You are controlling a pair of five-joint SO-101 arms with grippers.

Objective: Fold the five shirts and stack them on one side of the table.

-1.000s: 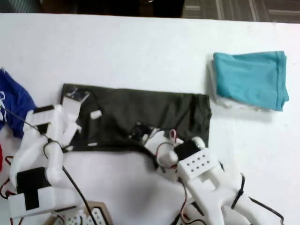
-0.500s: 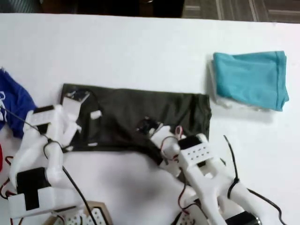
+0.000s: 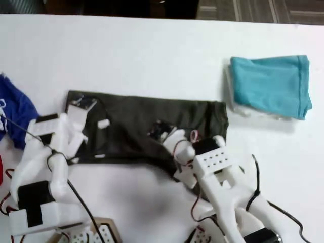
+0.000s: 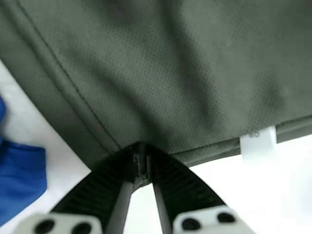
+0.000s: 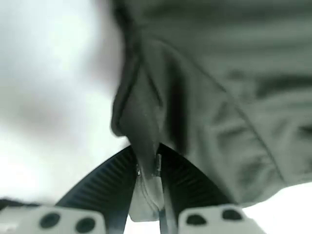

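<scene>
Blue shirt (image 3: 15, 114) cut off by edge; tag (image 4: 258, 143) print unreadable.

And there's the olive shirt (image 3: 152, 126) on the white table (image 3: 152, 45)
Fine dotted mesh weave right at the black ribbed fingers (image 4: 180, 183), white tag (image 4: 257, 144) beside them, teal shirt (image 3: 271, 85) and blue shirt (image 3: 12, 114) farther off

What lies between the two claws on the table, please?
The dark green shirt stretches between them in the high view; the left claw and the right claw each pinch its fabric.

Bright, even light from above (shadows soft, faint).
</scene>
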